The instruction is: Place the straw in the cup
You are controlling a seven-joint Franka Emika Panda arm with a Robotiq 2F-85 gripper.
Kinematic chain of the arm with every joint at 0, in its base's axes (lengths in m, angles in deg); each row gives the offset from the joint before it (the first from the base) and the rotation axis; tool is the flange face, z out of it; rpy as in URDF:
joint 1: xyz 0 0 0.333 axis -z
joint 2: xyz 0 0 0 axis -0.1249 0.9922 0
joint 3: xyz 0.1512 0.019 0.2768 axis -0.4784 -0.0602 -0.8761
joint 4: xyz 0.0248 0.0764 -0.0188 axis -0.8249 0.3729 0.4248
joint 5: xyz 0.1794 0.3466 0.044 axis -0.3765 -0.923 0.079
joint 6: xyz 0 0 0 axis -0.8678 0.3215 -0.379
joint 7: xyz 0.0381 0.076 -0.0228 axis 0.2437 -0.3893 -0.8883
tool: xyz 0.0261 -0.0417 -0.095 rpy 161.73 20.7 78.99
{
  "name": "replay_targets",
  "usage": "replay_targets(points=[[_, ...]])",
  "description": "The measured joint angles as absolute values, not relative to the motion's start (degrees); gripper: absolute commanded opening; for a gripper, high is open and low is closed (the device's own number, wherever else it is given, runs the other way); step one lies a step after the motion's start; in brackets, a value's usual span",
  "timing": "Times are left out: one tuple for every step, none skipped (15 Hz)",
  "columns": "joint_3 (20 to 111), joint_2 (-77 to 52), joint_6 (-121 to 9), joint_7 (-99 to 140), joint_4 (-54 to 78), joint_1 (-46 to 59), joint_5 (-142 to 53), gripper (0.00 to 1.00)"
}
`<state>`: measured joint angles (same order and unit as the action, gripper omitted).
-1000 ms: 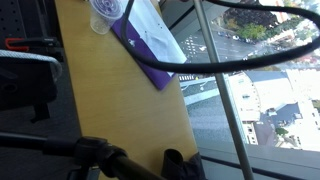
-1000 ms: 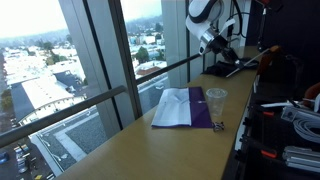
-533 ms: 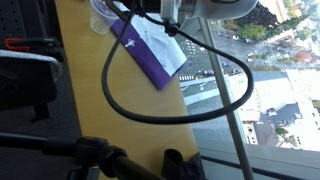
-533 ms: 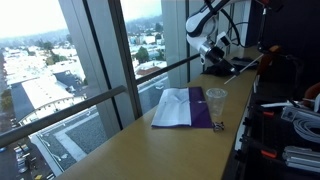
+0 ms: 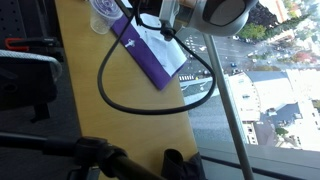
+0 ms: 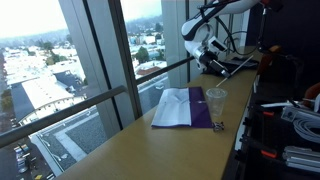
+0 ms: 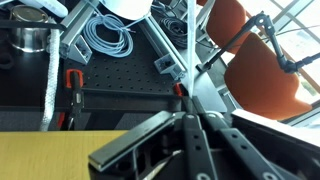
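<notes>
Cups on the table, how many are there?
1. The cup stands on the wooden table, right beside the purple-and-white folder. No other shows, though some may be hidden.

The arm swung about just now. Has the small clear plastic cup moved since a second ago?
No. The small clear plastic cup still stands at the same corner of the purple-and-white folder.

Strong daylight through the window [image 6: 90, 70] leaves the near foreground lit and clear enough to see.
</notes>
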<state>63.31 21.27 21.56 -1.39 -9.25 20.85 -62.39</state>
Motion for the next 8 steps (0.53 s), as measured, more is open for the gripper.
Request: replay_targets(points=[[63.31,22.13,22.14,-0.62,-10.47,20.94,-63.2,0.0],[63.32,22.95,22.74,0.17,-11.53,21.05,-63.91,0.0],[63.32,23.6,23.18,0.84,-12.28,21.12,-64.44,0.0],[63.32,24.16,23.6,1.58,-12.75,21.15,-64.94,0.0],[63.31,24.54,23.82,2.17,-12.89,21.14,-65.14,0.0],[63.28,24.79,23.92,2.7,-12.9,21.14,-65.21,0.0],[63.28,24.99,23.98,3.09,-12.89,21.14,-65.21,0.0],[63.28,25.12,23.99,3.46,-12.89,21.14,-65.21,0.0]])
